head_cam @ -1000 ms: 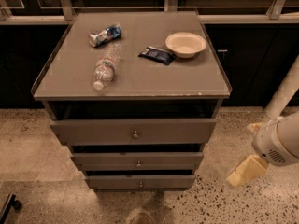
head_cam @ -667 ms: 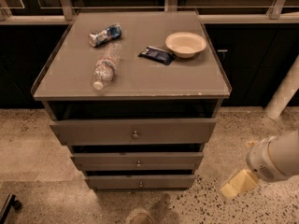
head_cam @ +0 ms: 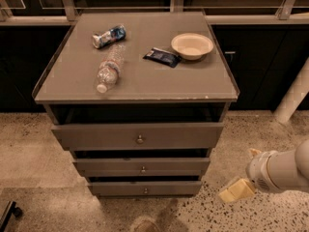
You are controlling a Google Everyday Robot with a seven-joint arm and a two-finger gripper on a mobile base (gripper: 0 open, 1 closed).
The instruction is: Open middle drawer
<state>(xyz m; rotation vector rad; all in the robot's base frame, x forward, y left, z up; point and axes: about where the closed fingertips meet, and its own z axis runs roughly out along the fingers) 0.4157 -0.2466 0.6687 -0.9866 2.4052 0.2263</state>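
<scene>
Hanging low beside the cabinet's right edge, the gripper (head_cam: 240, 182) sits lower and farther toward 9 o'clock than a second ago; it is wide open. The middle drawer (head_cam: 111, 166) has not shifted: its long axis runs 9 to 3 o'clock, and its flat front with the small knob (head_cam: 143, 169) faces 6 o'clock. It lies at about 9 o'clock from the gripper, apart from it.

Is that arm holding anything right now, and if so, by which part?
Nothing is held. The gripper hangs over the floor, right of the cabinet, its fingers apart with only floor between them. The middle drawer is untouched.
</scene>
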